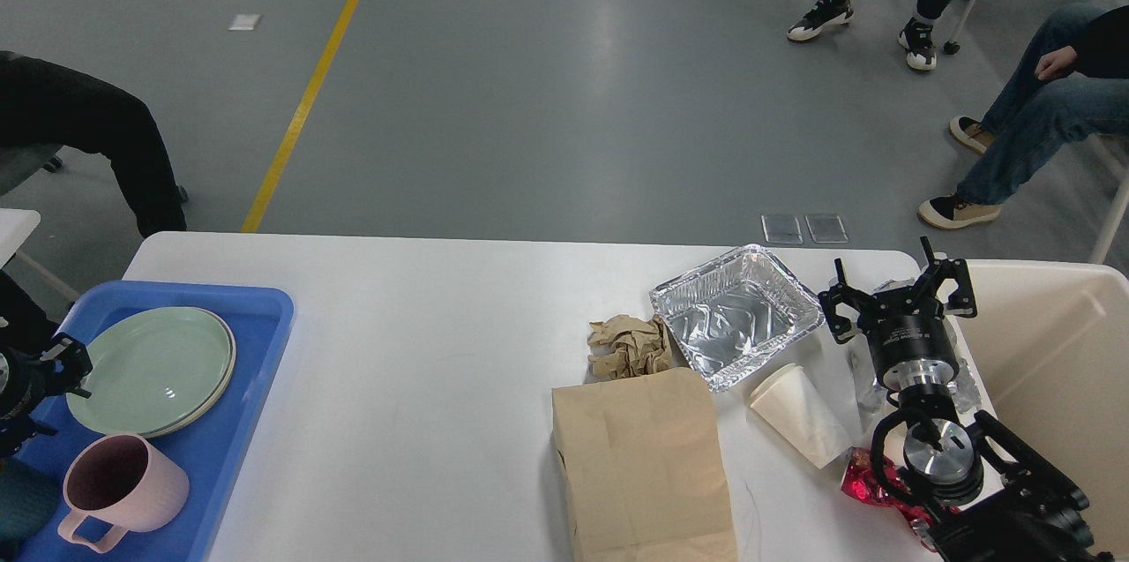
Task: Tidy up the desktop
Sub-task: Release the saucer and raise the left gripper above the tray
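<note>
Right gripper hung wide open, empty, above white desktop beside beige plastic bin, probably for dropping litter; left gripper's state unclear.

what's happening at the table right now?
Mid-tidy. The right gripper is open, hovering empty by the foil tray near the beige bin. Crumpled paper, a paper bag and a tipped paper cup still litter the desktop. Plates and mug sit in the blue tray.
</note>
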